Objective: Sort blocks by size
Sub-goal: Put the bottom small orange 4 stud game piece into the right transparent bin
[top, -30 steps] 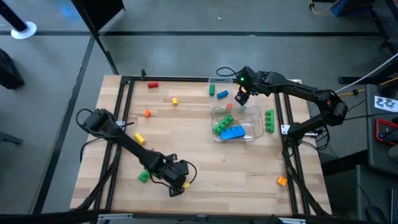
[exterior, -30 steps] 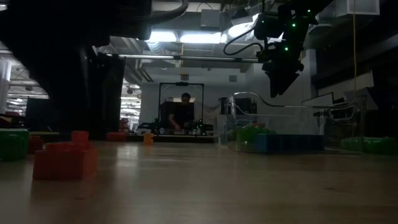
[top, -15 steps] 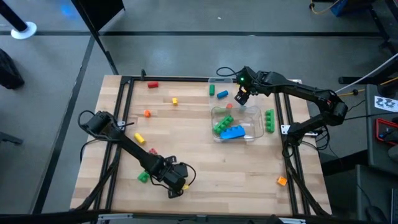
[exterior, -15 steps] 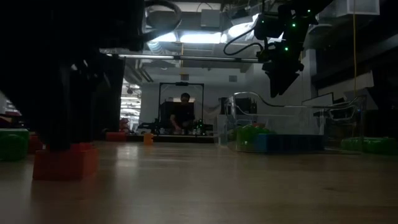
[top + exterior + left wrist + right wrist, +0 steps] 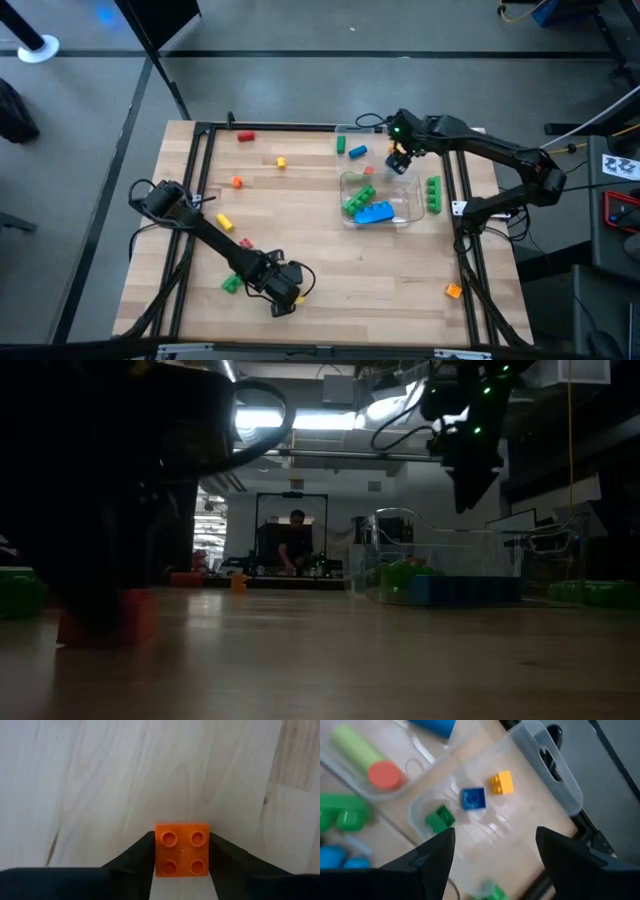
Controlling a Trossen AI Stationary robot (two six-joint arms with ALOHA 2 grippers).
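The table (image 5: 330, 255) is pale wood with a black frame. On it lie loose blocks: a red one (image 5: 245, 136) and a yellow one (image 5: 281, 162) near the far edge, a small orange one (image 5: 237, 182), a yellow one (image 5: 224, 223), a green one (image 5: 231, 285), an orange one (image 5: 454, 291) near the right front corner, and a green bar (image 5: 433, 193). 3 clear trays (image 5: 408, 205) also sit on it, holding blocks.

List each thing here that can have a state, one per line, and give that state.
Left hand: fingers against both sides of the orange block.
Orange block: studs up, on the table, gripped between the fingers.
Right hand: open, empty, above the small clear tray.
Small clear tray: holds three tiny blocks.
Larger clear tray: holds green and blue blocks.
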